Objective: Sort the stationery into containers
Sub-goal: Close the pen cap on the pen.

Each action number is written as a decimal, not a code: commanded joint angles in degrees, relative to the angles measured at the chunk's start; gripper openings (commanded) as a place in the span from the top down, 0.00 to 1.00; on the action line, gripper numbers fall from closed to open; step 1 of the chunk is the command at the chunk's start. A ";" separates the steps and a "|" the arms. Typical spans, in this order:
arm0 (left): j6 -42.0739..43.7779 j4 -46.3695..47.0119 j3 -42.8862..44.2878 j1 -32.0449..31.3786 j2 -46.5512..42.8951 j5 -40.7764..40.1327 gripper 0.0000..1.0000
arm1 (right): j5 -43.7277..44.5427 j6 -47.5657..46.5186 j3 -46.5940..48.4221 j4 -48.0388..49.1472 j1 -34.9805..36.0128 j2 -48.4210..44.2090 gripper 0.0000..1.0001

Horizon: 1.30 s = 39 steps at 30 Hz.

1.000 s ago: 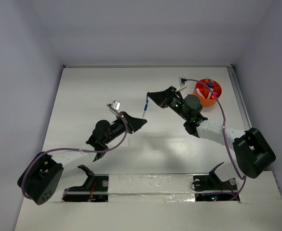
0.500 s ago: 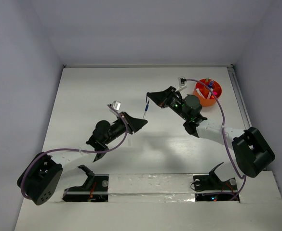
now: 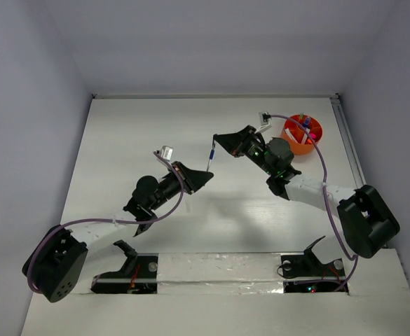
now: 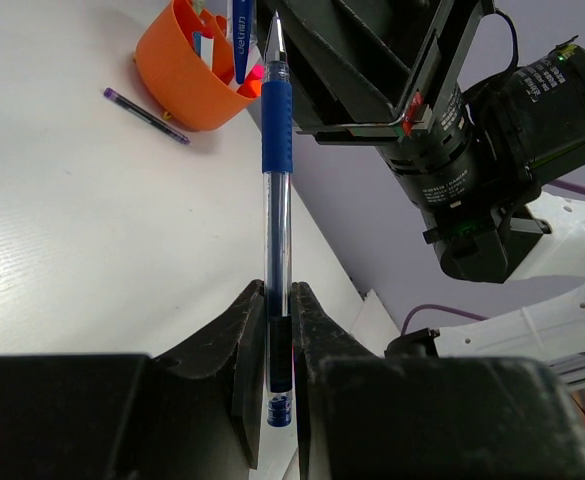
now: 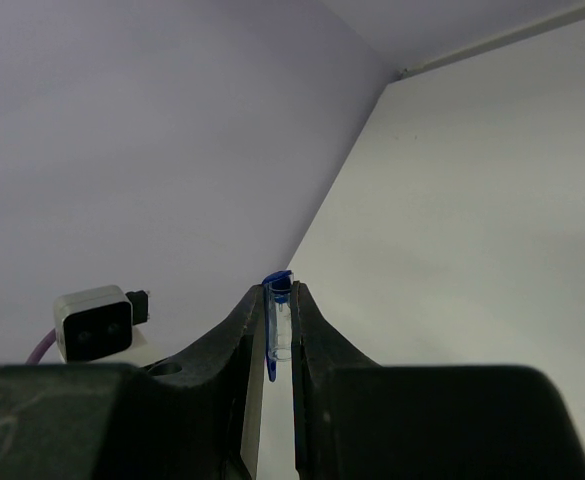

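While the blue pen [image 3: 210, 155] hangs in the air between the two arms, above the middle of the table [image 3: 134, 133], the question is which arm carries it to the orange cup [image 3: 294, 146]. The left gripper [image 3: 206, 176] pinches the pen at its back end. From there its long axis runs away from the arm bases to the right gripper [image 3: 217, 139], where the writing tip ends. In the right wrist view the right fingers [image 5: 247, 330] stand narrow with the pen's cap between them. They seem to press on it, though I am not fully sure. The cup stands far right, near the table's right edge, with some pieces inside, and a purple pen [image 4: 144, 102] lies just beside it. I judge the right arm is much nearer to the cup. Its own wrist lies between pen and cup, so it must swing back with care.
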 commanded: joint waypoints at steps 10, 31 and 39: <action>0.55 3.08 0.85 -0.24 -0.32 0.41 1.00 | 1.69 -1.41 1.45 2.38 0.41 -2.03 0.98; -1.12 6.16 0.67 -1.29 1.44 -1.09 1.00 | 3.98 -1.14 -0.31 4.93 0.41 -3.00 0.96; -1.39 5.89 1.47 -1.29 2.23 -0.21 1.00 | 3.89 -1.67 -0.75 4.84 0.41 -3.79 0.96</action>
